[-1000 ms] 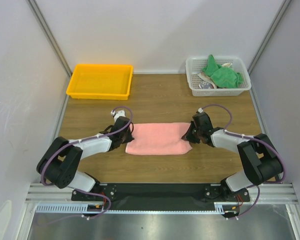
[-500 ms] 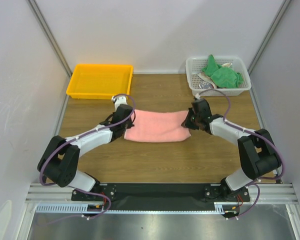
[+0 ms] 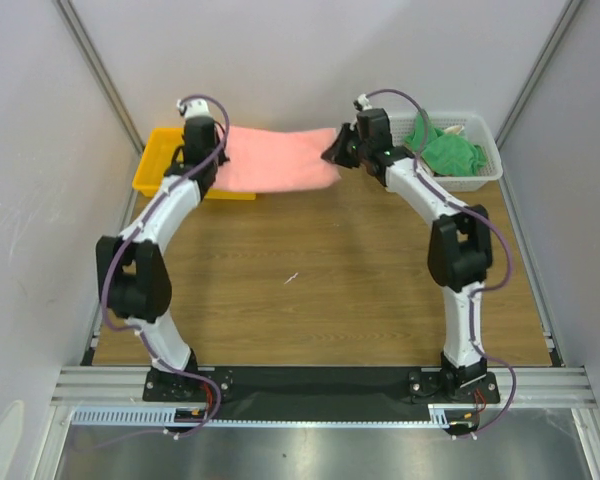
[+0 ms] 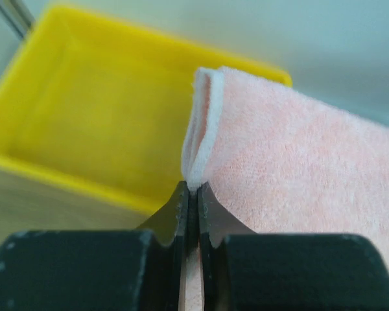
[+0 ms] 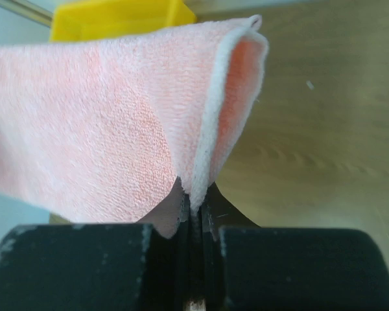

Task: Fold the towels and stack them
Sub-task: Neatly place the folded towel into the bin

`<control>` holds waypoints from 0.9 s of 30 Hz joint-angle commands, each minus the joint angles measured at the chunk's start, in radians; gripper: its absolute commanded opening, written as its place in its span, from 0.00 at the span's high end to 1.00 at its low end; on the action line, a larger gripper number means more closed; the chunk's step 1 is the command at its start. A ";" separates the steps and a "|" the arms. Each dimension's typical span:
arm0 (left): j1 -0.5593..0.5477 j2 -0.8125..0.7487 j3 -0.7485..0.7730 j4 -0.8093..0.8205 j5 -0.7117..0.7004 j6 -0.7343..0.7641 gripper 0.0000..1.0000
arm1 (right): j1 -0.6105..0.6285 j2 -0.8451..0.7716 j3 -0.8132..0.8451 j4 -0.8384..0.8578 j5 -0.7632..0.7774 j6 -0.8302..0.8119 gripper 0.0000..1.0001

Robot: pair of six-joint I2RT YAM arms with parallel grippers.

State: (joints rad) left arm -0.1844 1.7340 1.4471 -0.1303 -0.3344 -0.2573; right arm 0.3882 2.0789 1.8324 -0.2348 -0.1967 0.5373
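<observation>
Above wood table (image 3: pixel 310 290), pink towel (image 3: pixel 275 160) hangs stretched in air, left end over yellow tray (image 3: pixel 158 165), green towels (image 3: pixel 448 150) in white basket (image 3: pixel 487 172) far right; L gripper (image 4: pixel 192 191) & R gripper (image 5: pixel 193 194) each clamp a towel end.

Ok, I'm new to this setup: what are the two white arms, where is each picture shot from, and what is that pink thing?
Two robot arms are bolted at the near edge of a wooden table. The wide picture looks down from above and behind them; the two close-ups come from cameras on the wrists, each looking along its own claw. The left claw and the right claw are each shut on one end of a pink towel, holding it stretched in the air at the far side, partly over a yellow tray. A white basket at the far right holds green towels.
</observation>
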 commanded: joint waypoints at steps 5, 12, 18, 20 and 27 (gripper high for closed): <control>0.181 0.355 0.577 -0.227 0.050 0.040 1.00 | -0.014 0.311 0.456 -0.040 -0.118 0.075 1.00; 0.244 0.579 0.681 -0.108 0.097 0.056 1.00 | -0.009 0.464 0.550 0.118 -0.122 0.144 1.00; 0.252 0.732 0.789 -0.132 0.129 0.047 1.00 | -0.005 0.503 0.584 0.117 -0.095 0.121 1.00; 0.252 0.754 0.802 -0.159 0.176 0.044 1.00 | -0.008 0.498 0.584 0.088 -0.081 0.099 1.00; 0.218 0.665 0.613 -0.210 0.236 0.041 0.99 | -0.015 0.422 0.469 0.005 -0.040 0.021 1.00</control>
State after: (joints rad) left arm 0.0181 2.4939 2.1342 -0.3256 -0.0769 -0.2356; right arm 0.4046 2.5969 2.3425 -0.1860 -0.2935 0.6285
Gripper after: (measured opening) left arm 0.092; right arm 0.054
